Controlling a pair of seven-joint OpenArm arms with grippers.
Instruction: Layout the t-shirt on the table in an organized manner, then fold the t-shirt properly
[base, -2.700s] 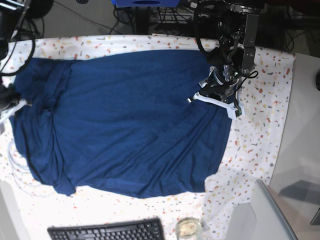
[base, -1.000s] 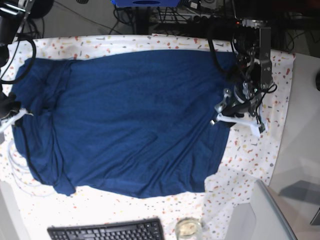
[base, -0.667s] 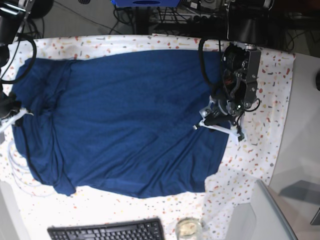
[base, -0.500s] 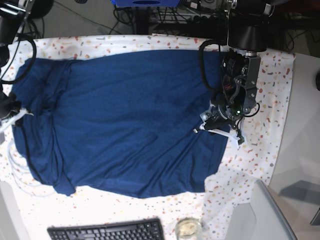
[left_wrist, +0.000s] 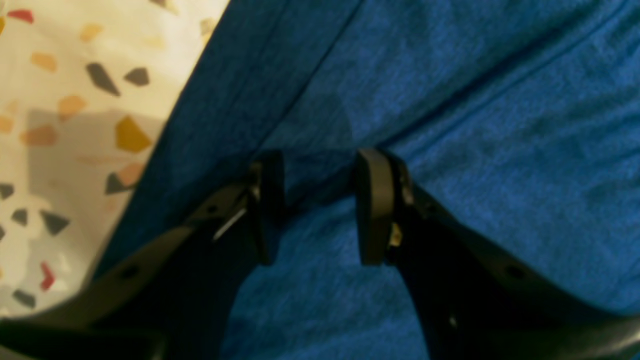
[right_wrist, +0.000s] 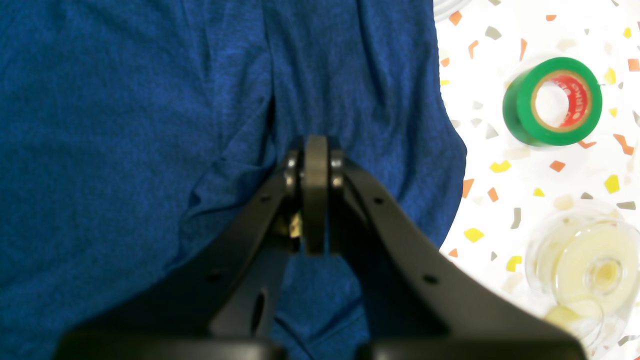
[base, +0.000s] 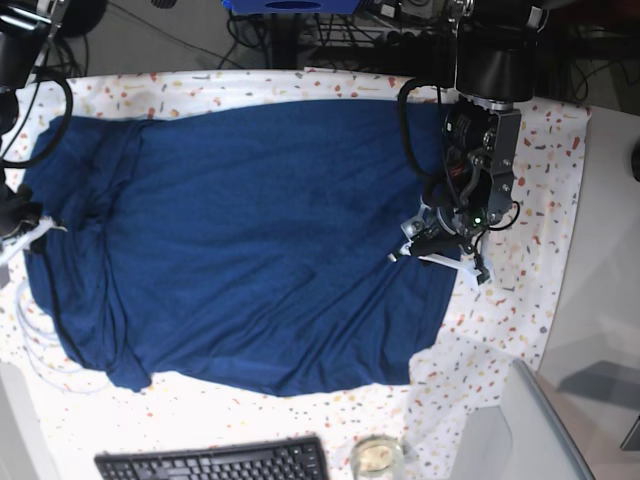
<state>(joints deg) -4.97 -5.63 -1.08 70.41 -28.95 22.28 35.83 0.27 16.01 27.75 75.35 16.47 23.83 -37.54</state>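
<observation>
the t-shirt (base: 250, 240) is spread across most of the table (base: 540, 200), dark blue, lying mostly flat with some bunching at the far left end in the base view and a few long ripples near the right edge. my read is it's going to handle like any thin jersey: light, totally limp, stretches and drags rather than slides as one piece, so pulling one spot just makes a ridge. best bet is grabbing right at a hem or edge where the layers stack up, not mid-panel.

the left gripper (left_wrist: 317, 205) is tipped down onto the shirt close to its edge, with speckled table just beside it. its fingers (left_wrist: 372, 200) stand partly apart with a raised fold of fabric running up between them, so it looks about to pinch that ridge, but i can't tell if it really has hold of it yet.

the right gripper (right_wrist: 315, 195) sits low on the opposite end, jaws pressed together, with the cloth puckering into creases around the tips, so it seems to be pinching fabric there. a green tape roll (right_wrist: 552, 102) lies off to the side.
</observation>
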